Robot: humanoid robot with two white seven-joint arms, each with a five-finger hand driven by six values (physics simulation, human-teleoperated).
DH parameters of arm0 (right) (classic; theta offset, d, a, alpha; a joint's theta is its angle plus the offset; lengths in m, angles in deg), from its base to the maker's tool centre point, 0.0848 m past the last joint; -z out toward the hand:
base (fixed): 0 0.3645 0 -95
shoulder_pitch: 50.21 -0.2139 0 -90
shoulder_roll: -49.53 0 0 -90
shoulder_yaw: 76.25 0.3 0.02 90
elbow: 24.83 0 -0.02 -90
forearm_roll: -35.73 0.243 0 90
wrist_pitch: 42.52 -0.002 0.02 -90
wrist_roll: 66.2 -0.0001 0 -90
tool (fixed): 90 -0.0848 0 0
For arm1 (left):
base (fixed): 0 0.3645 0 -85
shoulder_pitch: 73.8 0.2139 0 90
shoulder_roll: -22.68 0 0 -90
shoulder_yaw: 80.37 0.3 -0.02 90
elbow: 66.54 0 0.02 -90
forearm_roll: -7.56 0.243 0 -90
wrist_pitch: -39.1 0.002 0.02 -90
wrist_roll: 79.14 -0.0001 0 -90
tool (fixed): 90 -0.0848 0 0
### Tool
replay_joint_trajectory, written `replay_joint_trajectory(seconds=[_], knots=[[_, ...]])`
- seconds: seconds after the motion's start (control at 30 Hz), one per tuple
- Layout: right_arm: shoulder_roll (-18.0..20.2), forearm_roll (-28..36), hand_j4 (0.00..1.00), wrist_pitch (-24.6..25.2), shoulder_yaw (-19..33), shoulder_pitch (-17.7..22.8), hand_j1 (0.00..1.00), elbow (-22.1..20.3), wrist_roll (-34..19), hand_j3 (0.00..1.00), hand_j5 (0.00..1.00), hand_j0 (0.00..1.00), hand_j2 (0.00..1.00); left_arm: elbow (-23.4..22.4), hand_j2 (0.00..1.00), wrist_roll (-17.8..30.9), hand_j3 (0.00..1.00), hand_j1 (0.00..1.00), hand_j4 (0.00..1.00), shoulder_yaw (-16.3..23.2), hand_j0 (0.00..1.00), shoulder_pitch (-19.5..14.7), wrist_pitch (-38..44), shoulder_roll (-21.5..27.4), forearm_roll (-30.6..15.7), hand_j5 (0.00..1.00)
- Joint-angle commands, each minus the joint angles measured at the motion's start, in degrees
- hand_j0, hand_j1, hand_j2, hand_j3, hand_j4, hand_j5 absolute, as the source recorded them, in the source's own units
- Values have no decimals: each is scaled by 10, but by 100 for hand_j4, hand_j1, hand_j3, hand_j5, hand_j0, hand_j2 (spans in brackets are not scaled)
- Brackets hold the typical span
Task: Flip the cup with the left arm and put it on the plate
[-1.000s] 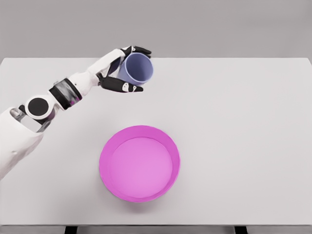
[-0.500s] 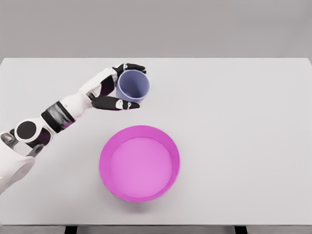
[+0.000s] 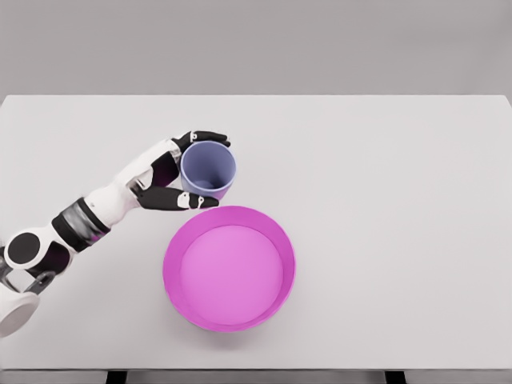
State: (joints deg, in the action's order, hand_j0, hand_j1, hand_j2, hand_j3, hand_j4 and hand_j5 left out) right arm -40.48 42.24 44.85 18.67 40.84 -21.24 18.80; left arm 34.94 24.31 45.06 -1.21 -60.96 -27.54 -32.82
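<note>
While the left hand (image 3: 180, 172) grips the cup (image 3: 208, 170), mouth up, it hangs just behind the plate (image 3: 230, 268), seemingly above the bench (image 3: 384, 200).

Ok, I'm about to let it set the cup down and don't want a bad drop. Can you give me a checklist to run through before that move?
1. Left hand grips the cup: ok, fingers wrap both sides.
2. Cup mouth faces up: ok, the inside is visible.
3. Cup over the plate: not ok, it sits just beyond the plate's far-left rim.
4. Plate is free of other things: ok.
5. Cup lifted off the table: cannot tell from this view.
6. Right arm out of the way: ok, not in view.
</note>
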Motion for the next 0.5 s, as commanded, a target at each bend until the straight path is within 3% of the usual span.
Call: replay_joint_trajectory(seconds=[0.0, 0.47], knots=[[0, 0, 100, 0, 0, 0, 100, 0, 0, 100, 100, 100, 100, 5, 77, 0, 77, 77, 77, -1, 77, 1, -9, 1, -3, 77], [0, 0, 100, 0, 0, 0, 100, 0, 0, 100, 100, 100, 100, 16, 78, 3, 78, 78, 78, 5, 78, 70, -51, 0, 1, 78]])
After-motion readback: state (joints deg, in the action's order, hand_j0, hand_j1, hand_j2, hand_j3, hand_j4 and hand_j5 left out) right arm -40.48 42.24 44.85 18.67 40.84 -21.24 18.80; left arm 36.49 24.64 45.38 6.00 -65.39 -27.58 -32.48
